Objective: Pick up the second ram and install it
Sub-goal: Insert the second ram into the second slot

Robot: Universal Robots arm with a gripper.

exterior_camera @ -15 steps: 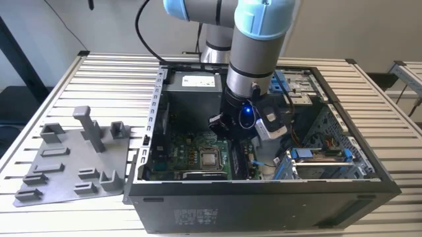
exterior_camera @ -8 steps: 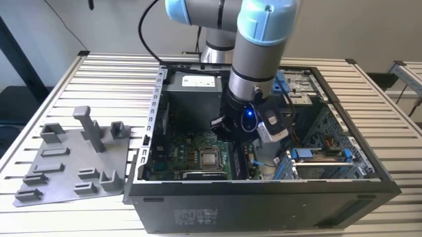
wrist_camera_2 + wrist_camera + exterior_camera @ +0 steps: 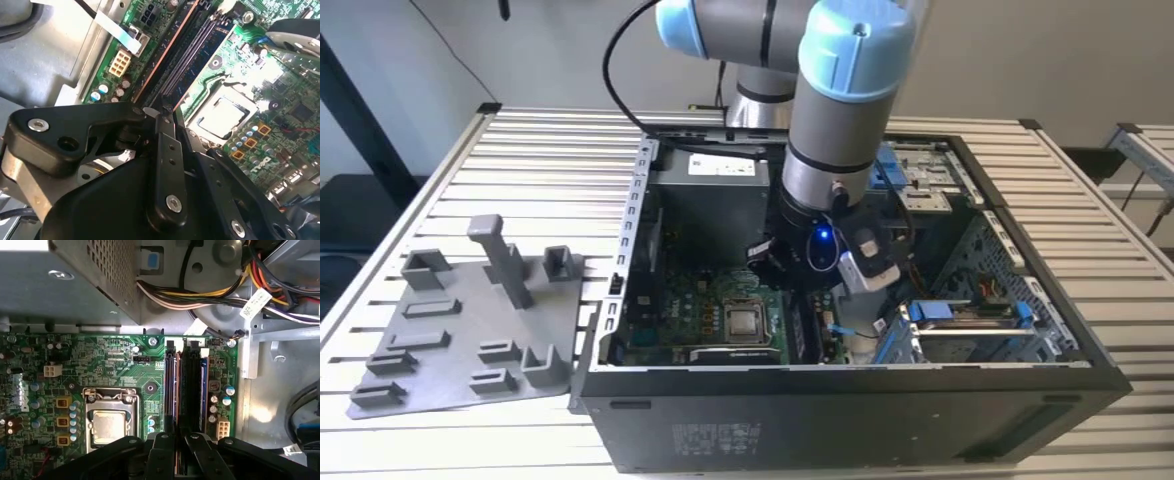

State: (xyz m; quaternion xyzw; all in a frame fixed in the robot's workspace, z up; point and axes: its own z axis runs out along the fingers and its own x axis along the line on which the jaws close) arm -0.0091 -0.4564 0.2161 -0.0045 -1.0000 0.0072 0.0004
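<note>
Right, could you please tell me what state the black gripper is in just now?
Black gripper: poised over the long dark memory slots on the green motherboard; it is almost shut; whether it is holding anything cannot be told.

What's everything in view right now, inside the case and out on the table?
table: one, white slatted, under everything
computer case: one, black, open, on the table
tray: one, gray with upright posts, on the table at the exterior view's left of the case
motherboard: one, green, inside the case
processor socket: one, silver, on the motherboard
memory slots: several, dark, beside the socket
cables: a bundle, yellow, orange and black, beyond the motherboard's edge
arm: one, gray with light-blue caps, reaching into the case
gripper: one, black, over the memory slots
</note>
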